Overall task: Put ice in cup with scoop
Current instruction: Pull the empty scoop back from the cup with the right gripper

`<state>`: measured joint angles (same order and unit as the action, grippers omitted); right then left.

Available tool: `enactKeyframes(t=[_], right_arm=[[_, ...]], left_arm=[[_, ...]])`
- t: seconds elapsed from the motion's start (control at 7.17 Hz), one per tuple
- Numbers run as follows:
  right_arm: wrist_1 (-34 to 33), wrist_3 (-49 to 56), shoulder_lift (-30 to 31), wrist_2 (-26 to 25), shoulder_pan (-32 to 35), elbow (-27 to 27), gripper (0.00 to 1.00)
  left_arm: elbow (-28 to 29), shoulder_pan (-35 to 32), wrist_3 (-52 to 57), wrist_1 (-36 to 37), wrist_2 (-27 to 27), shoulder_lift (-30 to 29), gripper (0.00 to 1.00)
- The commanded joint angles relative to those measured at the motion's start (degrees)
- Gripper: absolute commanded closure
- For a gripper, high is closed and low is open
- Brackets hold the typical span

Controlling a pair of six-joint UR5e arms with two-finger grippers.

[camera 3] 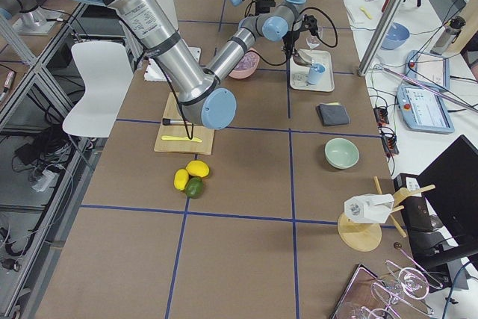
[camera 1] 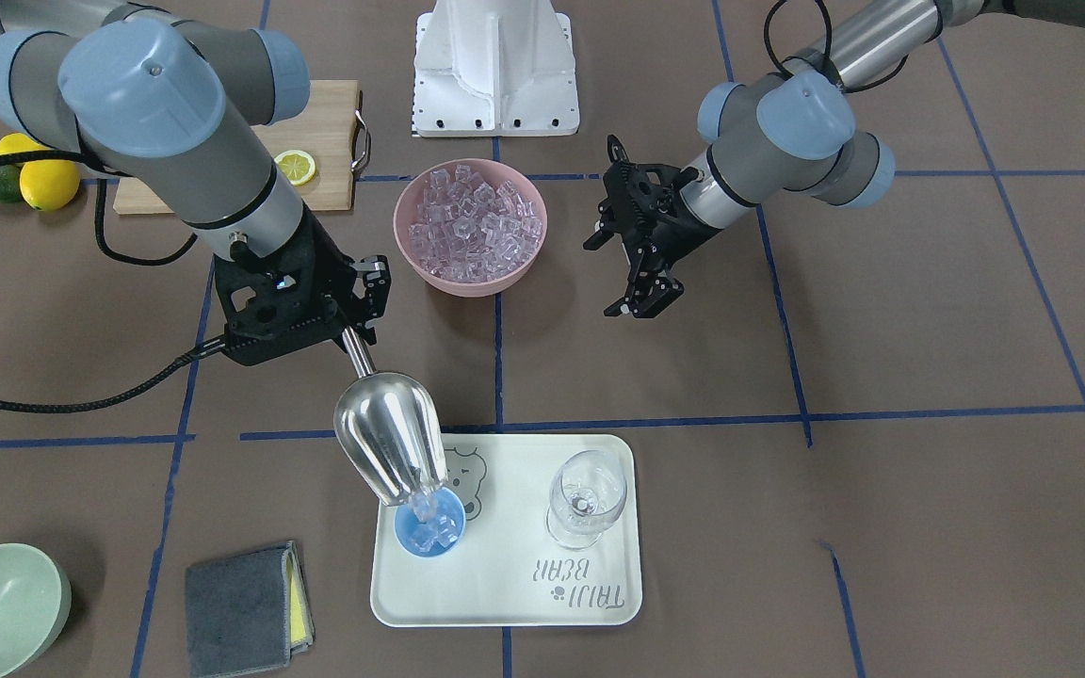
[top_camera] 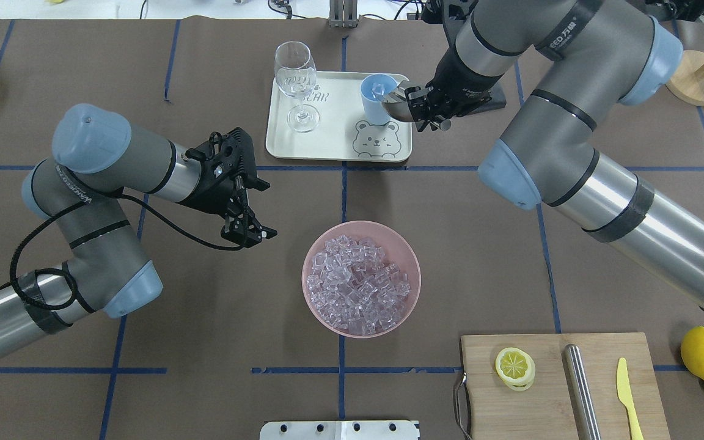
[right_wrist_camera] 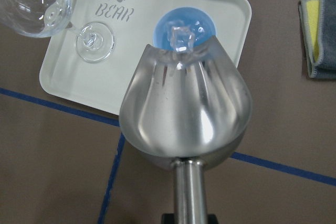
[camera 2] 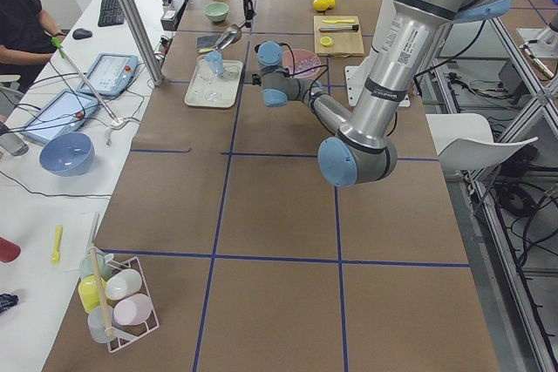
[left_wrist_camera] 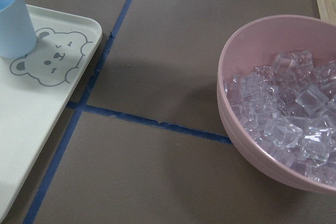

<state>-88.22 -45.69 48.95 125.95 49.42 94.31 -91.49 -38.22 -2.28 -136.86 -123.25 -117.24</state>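
The right pincer (camera 1: 352,331) is clamped on the thin rod handle of the scoop (camera 1: 390,435), so that one's got a firm grip. The scoop sticks out ahead of the pincer and tips mouth-down; it's shiny steel with a deep rounded trough, mirror-bright on the outside and faintly fluted inside toward the mouth. The cup (camera 1: 429,535) sits right under the scoop's mouth, just past the pincer; it's small, light blue, round, no handle, standing upright on the white tray (camera 1: 505,589) next to the little bear drawing. There's some ice (right_wrist_camera: 181,39) at the lip of the scoop over the cup, and a few clear glassy cubes lie inside the cup already. A stemmed glass (camera 1: 585,499) stands on the same tray, off to the side of the cup and well apart from the pincer. The left pincer (top_camera: 261,208) has its fingers spread apart with nothing between them; it hangs above the brown worktop (camera 1: 882,311) just beside the pink bowl (top_camera: 318,247), which is heaped with more cubes; that bowl lies between the two pincers.
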Motion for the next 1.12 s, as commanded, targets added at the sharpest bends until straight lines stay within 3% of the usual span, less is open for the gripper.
enactKeyframes(t=[0.0,0.42,0.7,0.98], right_arm=[[-0.5,0.8,-0.6,1.5,0.6,-1.0,1.0],[-0.4,3.1,1.4,2.6,1.9,1.8,1.0],[0.3,3.2,9.6,-1.6,2.6,10.9,1.0],[0.8,-5.4,16.0,-9.0,1.8,16.8,1.0]], left_arm=[[0.0,0.1,0.0,0.0,-0.1,0.0,0.0],[0.0,0.0,0.0,0.0,-0.1,0.0,0.0],[-0.1,-0.1,0.0,0.0,-0.1,0.0,0.0],[-0.2,-0.2,0.0,0.0,-0.1,0.6,0.0]])
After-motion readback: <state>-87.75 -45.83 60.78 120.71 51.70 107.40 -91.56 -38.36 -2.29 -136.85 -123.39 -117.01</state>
